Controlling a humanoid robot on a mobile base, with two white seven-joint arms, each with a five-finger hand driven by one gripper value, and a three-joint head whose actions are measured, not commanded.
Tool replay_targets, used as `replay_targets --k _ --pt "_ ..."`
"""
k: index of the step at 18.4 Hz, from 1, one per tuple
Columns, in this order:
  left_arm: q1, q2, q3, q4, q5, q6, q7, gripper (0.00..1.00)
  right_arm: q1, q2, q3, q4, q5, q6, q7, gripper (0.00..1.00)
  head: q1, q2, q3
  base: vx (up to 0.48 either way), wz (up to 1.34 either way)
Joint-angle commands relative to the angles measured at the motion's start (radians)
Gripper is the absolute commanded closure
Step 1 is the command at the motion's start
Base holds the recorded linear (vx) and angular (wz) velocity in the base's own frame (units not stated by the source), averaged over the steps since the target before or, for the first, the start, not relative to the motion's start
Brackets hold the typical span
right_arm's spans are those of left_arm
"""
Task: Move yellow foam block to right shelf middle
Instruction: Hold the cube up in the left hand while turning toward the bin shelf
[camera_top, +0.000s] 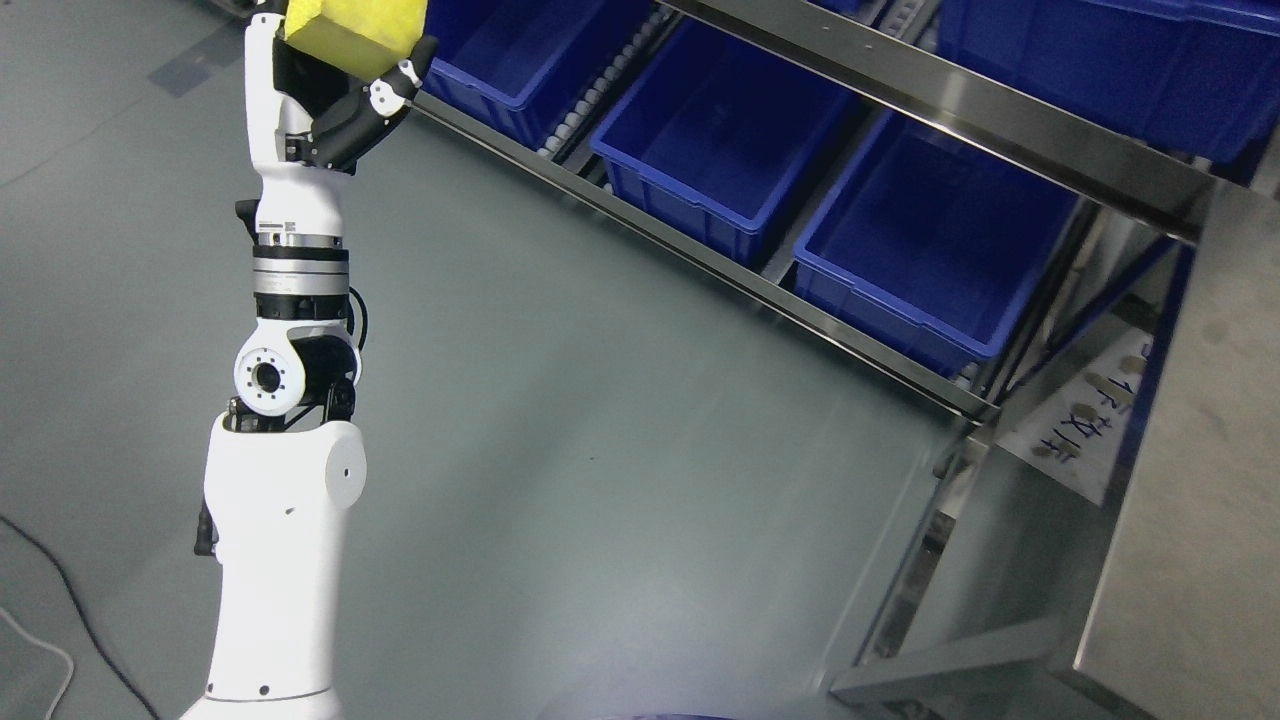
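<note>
Rising from the lower left edge, the left arm is extended upward, and its hand (345, 105) is closed around the yellow foam block (352, 32) at the top of the head view. The block is held clear above the grey floor (560, 440), just left of the metal shelf rack (900, 85). Three blue plastic bins (735, 150) are seated side by side on the rack's lower level, the leftmost one right beside the block in view.
</note>
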Motion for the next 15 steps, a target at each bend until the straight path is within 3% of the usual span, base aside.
replay_targets --k 1,15 --pt "0.013 0.014 0.128 -0.067 0.001 0.011 -0.002 0.77 0.025 -0.017 -0.012 -0.017 0.003 0.001 0.001 0.00 0.0000 0.000 0.000 0.104 0.60" --pt "-0.009 0.014 0.128 -0.107 0.001 0.048 -0.008 0.77 0.025 -0.017 -0.012 -0.017 0.003 0.001 0.001 0.00 0.0000 0.000 0.000 0.136 0.47"
